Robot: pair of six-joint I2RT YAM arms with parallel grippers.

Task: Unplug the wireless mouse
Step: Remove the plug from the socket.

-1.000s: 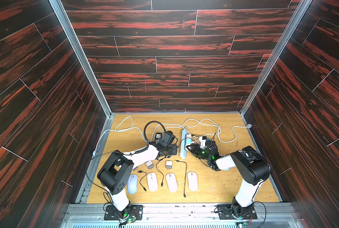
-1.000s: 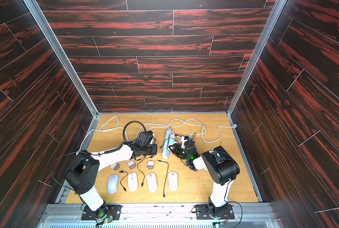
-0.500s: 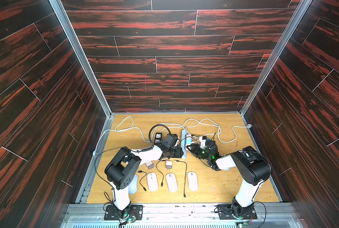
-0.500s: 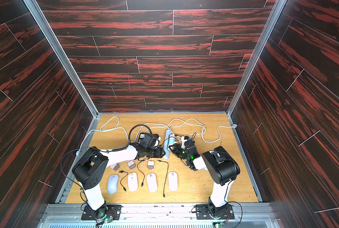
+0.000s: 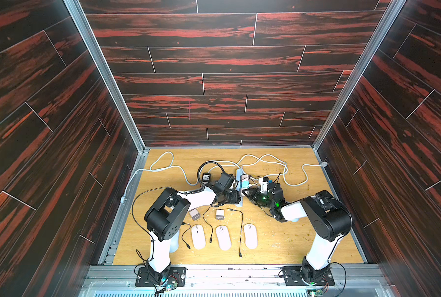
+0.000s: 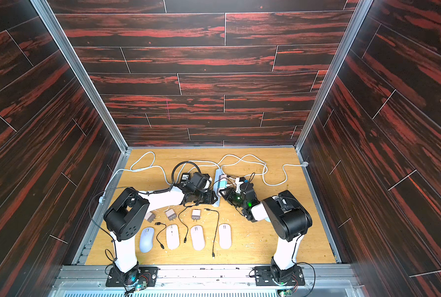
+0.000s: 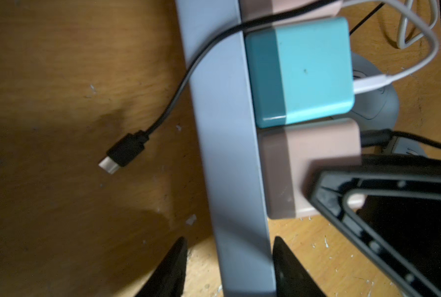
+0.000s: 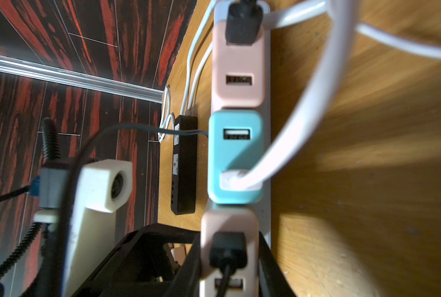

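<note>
A grey power strip [image 5: 239, 199] [image 7: 227, 154] lies mid-table with a teal charger [image 5: 243, 183] [image 8: 234, 156] between two pink ones. My right gripper [image 5: 249, 194] [image 8: 228, 257] is shut on the near pink charger [image 8: 228, 223] [image 7: 311, 159], which has a black cable plugged into it. My left gripper [image 5: 236, 199] [image 7: 229, 254] straddles the strip's near end, open, with a gap at one finger. Several white mice [image 5: 223, 237] [image 6: 197, 237] lie in a row at the front. A grey mouse-like body [image 7: 373, 102] shows past the teal charger.
Loose chargers [image 5: 195, 214] [image 5: 219, 214] and black cables [image 5: 240, 231] lie between the strip and the mice. A free black cable end [image 7: 123, 154] rests left of the strip. A black adapter [image 5: 205, 177] and looping white cables [image 5: 265, 160] fill the back.
My left gripper has swung from beside the black adapter to the strip's near end and opened around it. The right arm has not moved.
</note>
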